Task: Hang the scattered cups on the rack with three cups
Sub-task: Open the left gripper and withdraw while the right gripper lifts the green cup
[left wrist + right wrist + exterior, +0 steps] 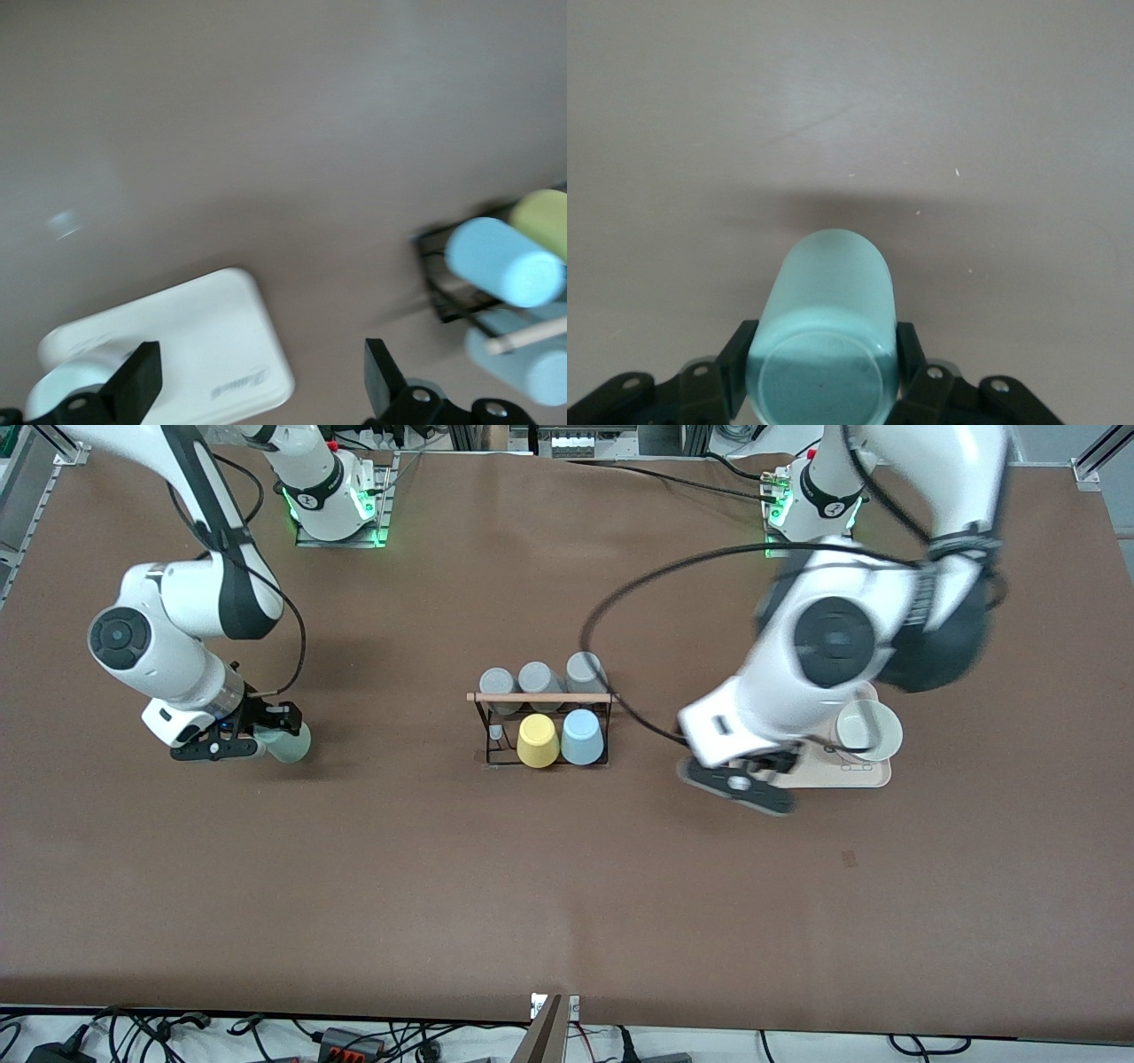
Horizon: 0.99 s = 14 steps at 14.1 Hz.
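Gripping the mint cup (824,341) upside down in the right gripper (257,737) over the worktop (443,886) toward the right arm's end, long axis upright. Hovering the left gripper (257,390) jaws apart by the tray (842,772). Sitting blue cup (582,737) on the rack (540,722), upside down.

The rack (542,726) stands mid-table, the tray (842,772) toward the left arm's end, a bowl (868,729) on it.
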{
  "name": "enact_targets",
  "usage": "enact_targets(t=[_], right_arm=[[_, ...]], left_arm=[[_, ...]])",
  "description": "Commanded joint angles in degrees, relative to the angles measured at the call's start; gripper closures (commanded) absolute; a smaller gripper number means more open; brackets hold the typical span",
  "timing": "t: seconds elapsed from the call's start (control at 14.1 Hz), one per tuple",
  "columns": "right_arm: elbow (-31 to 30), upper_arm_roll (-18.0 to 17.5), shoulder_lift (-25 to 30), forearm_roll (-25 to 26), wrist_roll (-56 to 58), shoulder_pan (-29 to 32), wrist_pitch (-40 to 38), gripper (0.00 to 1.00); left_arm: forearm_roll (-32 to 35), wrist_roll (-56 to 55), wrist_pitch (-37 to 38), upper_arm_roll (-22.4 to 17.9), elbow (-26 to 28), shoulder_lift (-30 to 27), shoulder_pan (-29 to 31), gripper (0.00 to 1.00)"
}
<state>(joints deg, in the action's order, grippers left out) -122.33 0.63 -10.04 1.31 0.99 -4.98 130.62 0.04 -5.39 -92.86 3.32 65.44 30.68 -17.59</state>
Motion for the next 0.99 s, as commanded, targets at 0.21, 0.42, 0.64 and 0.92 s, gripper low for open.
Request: enact_targets(t=[0.21,0.42,0.64,0.92], right_arm=[[13.22,-0.01,2.13,-0.08,-1.34,-9.32,-16.42,0.82],[19.66,-0.01,-0.85,-0.08,-1.26,-15.21,-18.82,0.82],[23.70,-0.01,-3.75,0.27,-0.64,-20.93,-18.30,0.83],[29.85,-0.01,-8.93,-0.43,-1.87,-25.33,-18.03,0.82]], left_arm=[[0.39,0.03,1.46,-0.41,4.59,-6.76,13.63,0.00],[0.40,1.00,-0.47,-4.20,11.27,-14.75,15.11,0.00],[-0.39,1.08,-0.04,-3.94,15.83,-19.68,17.41,0.00],[-0.39,1.17,-1.09,-3.32,18.93,-22.59,17.32,0.00]])
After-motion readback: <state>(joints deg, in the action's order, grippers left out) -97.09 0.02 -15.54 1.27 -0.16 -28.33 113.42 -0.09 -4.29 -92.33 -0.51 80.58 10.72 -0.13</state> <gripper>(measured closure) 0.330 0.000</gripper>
